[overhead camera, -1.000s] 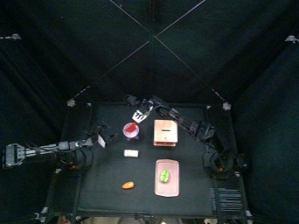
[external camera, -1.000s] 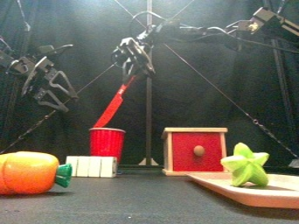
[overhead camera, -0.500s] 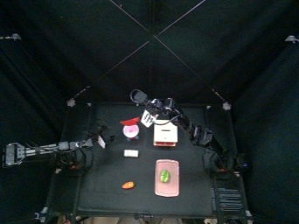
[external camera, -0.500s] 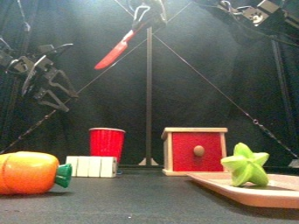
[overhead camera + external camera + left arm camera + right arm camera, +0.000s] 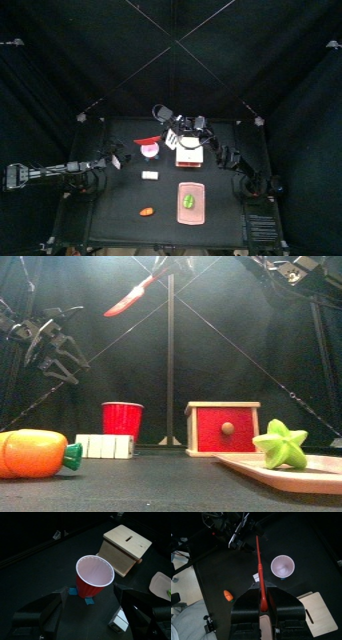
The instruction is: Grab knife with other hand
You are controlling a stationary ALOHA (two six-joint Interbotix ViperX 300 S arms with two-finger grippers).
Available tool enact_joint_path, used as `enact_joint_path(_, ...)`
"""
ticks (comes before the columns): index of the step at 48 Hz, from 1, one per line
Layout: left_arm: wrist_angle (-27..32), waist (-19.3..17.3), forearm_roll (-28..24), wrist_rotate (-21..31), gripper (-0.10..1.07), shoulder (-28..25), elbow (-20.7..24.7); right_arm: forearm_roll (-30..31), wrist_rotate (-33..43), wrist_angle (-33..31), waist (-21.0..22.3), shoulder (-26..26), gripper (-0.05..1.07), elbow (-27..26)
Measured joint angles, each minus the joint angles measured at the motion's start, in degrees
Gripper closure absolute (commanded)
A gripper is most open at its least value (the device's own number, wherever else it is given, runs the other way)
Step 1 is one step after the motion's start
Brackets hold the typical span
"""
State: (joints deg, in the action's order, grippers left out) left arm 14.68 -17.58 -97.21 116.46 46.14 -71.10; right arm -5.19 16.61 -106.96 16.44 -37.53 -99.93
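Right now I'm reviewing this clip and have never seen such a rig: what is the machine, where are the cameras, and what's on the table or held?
It is a robot with two black arms at a small black table inside curtains. One camera looks straight down, one sits at table level, one rides each wrist. On the table: a red cup, a wooden box with a red front, a toy carrot, a white block and a green star-shaped toy on a pink tray. The right gripper holds a red knife high up. The left gripper is open near the cup.
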Motion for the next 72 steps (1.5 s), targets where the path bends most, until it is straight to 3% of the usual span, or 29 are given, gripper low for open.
enact_joint_path(2, 0.00, 0.00, 0.09, 0.00, -0.05, 0.09, -0.09, 0.35, 0.62, -0.53, -0.62, 0.18, 0.72, 0.35)
enact_joint_path(5, 0.18, 0.00, 0.18, 0.00, -0.05, 0.09, 0.00, 7.29, 1.85, -2.02, -4.57, 3.34, 0.72, 3.34)
enact_joint_path(15, 0.88, -0.09, 0.26, 0.00, -0.05, 0.09, 0.00, 24.08, 2.55, -2.46, -19.51, 21.27, 0.71, 17.75)
enact_joint_path(25, 1.76, 0.09, 0.35, 0.00, -0.05, 0.00, -0.09, 35.68, 4.92, -2.64, -26.19, 26.19, 0.71, 26.28)
enact_joint_path(32, 1.85, 0.35, 0.09, -0.09, -0.05, -0.09, -0.09, 38.85, 5.19, -2.90, -32.08, 26.72, 0.71, 30.50)
enact_joint_path(41, 1.23, 1.93, -0.79, -0.09, -0.05, -0.09, -0.09, 43.86, 7.82, -3.16, -35.77, 29.53, 0.71, 35.86)
enact_joint_path(49, 0.97, 5.19, -3.34, 0.00, -0.05, 0.09, 0.62, 47.02, 9.93, -3.08, -38.06, 33.22, 0.71, 45.18)
enact_joint_path(64, 0.88, 10.55, -8.09, 0.09, -0.05, 0.09, 2.02, 49.83, 21.62, 4.92, -42.45, 44.56, 0.71, 69.96)
enact_joint_path(72, 0.88, 11.07, -8.35, 0.26, -0.05, 0.09, 2.20, 47.64, 31.82, 15.91, -43.68, 53.44, 0.71, 85.08)
